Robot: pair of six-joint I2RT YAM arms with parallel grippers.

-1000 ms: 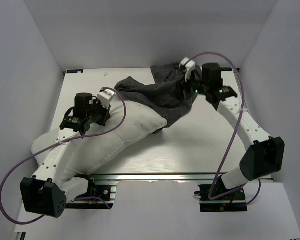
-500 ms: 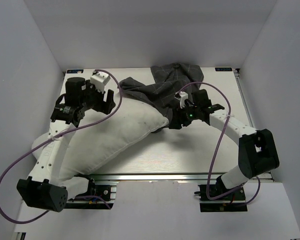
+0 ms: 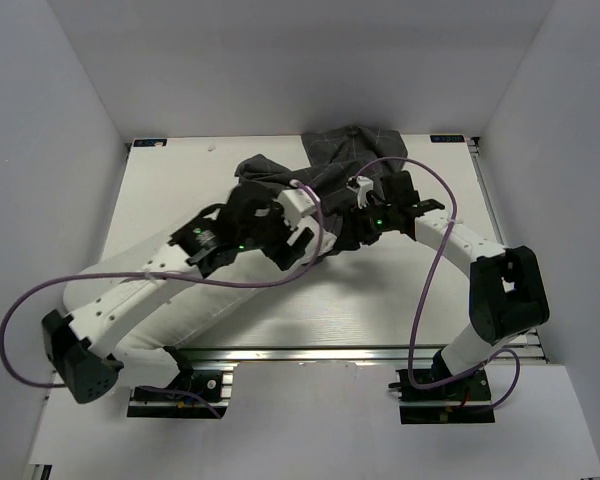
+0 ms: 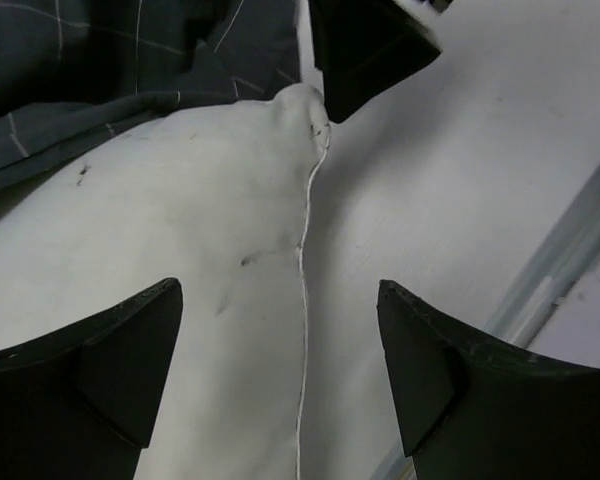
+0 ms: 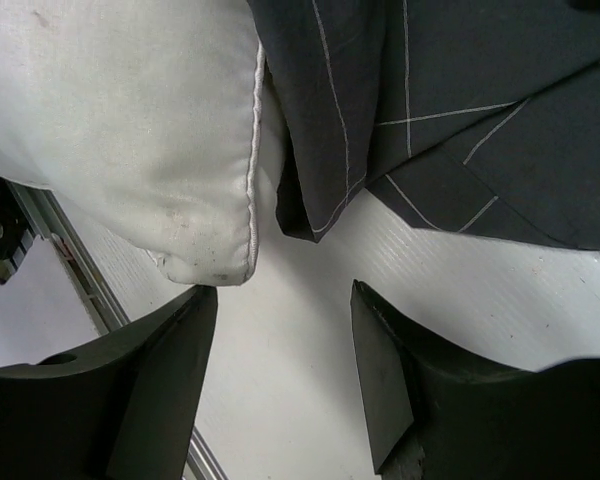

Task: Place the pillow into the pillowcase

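Off-white pillow [image 4: 180,220] almost wholly outside the charcoal pillowcase [image 5: 460,100]; barely begun. Hovering with left gripper [image 4: 278,300] and right gripper [image 5: 280,295] both spread wide, clutching nothing.

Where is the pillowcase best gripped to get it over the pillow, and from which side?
Probably the loose hem fold of the pillowcase that ends beside the pillow corner. It shows as a thin free edge with bare table in front, so the open right pincer, facing it, could close on it coming from the robot's right.
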